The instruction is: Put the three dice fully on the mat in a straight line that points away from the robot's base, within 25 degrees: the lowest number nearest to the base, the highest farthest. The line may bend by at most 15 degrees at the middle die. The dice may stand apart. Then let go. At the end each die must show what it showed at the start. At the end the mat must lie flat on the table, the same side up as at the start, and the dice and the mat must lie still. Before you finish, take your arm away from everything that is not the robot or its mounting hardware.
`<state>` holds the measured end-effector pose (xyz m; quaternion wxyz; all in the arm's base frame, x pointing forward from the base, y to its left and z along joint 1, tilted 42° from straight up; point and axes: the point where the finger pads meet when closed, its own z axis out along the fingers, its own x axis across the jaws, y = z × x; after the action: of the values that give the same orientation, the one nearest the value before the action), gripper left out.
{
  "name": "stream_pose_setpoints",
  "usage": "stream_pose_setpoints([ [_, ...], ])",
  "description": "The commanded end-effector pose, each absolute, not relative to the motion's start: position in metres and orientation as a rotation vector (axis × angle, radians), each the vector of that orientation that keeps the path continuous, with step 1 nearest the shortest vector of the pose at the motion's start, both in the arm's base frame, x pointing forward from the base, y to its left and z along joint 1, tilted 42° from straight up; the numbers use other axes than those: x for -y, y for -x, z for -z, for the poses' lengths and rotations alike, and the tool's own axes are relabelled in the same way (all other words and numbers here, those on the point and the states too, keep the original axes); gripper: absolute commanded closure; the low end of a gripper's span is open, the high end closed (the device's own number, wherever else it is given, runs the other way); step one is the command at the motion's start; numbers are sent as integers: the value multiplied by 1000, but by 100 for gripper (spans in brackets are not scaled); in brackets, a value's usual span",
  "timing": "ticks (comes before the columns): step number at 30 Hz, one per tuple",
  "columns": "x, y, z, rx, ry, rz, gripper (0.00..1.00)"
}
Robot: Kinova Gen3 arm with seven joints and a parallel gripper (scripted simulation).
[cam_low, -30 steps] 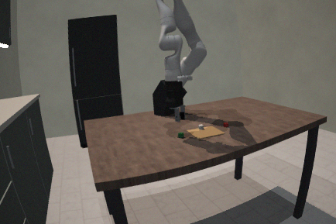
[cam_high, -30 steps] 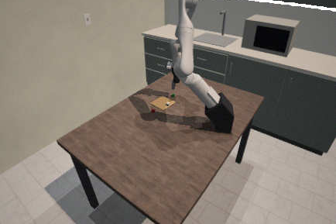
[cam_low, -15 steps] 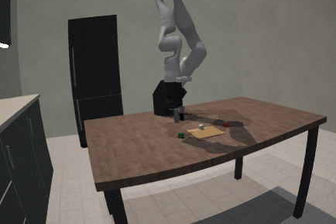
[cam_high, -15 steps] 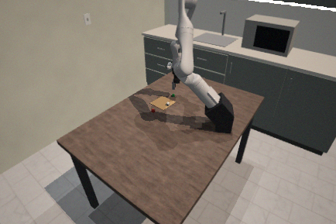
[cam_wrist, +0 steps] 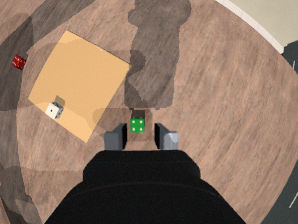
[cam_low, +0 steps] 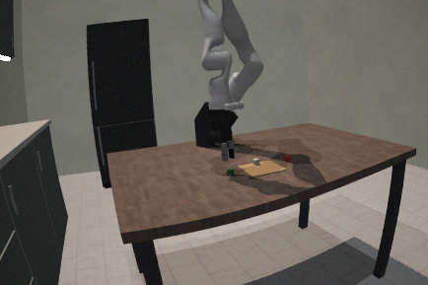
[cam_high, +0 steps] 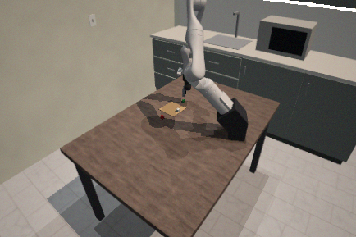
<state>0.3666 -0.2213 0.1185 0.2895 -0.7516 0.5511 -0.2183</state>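
Observation:
A tan mat lies flat on the wooden table. A white die sits on the mat near one edge; it also shows in the wrist view. A green die lies on the table just off the mat. A red die lies on the table off the opposite side of the mat. My gripper hangs a little above the green die, part open and empty. In the wrist view the green die shows between my fingertips, and the mat and red die lie to the left.
The robot's black base stands on the table to the right of the mat. Kitchen counters and a fridge stand well away.

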Motion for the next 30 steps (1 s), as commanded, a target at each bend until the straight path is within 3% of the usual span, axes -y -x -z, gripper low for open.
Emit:
stream_pose_setpoints([
  [1,215,-372,-115,-1458,2014,580,30],
  [30,211,-387,-99,-1459,2015,581,30],
])
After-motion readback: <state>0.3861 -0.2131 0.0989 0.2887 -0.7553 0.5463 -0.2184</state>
